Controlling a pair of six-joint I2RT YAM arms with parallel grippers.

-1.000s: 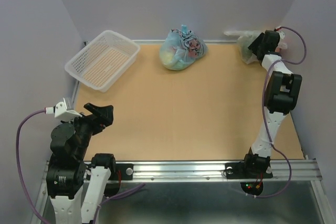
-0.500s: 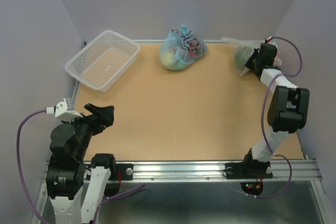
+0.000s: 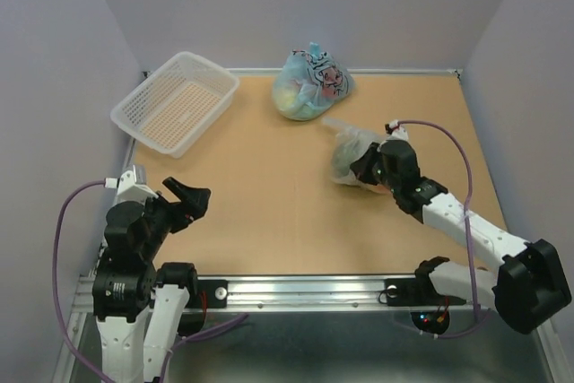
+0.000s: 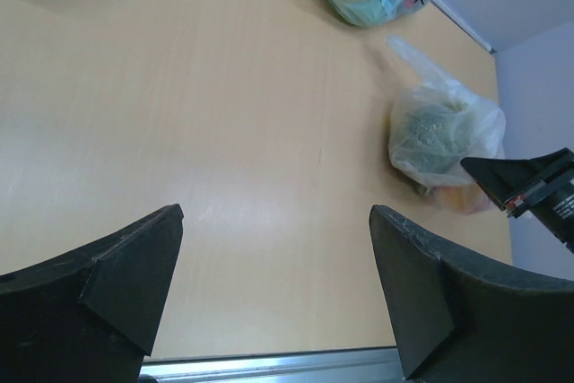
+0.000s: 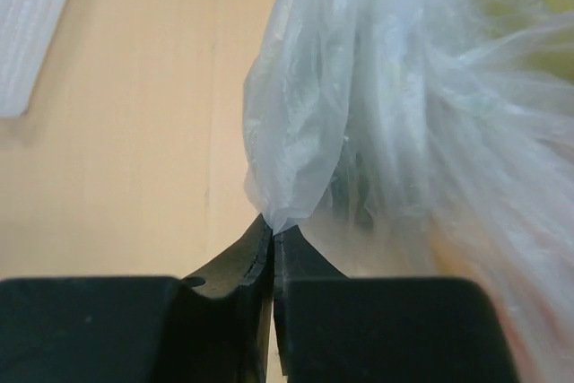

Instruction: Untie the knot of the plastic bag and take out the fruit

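— Over at the right hand (image 3: pixel 363 166)?
— Stretched low over the tan desk (image 3: pixel 269 177), pinched shut on a fold of the thin crinkly see-through plastic bag (image 3: pixel 348 152), lying mid-right.
— And the left hand (image 3: pixel 184 199)?
— Raised near-left, spread wide, empty.

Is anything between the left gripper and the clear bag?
Nothing visible: only table lies between the open left gripper and the bag, which the right gripper pinches at its edge.

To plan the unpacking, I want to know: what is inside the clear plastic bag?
Through the plastic bag, a green fruit and an orange-pink piece show. Other contents are blurred by folded plastic. The right gripper pinches its edge.
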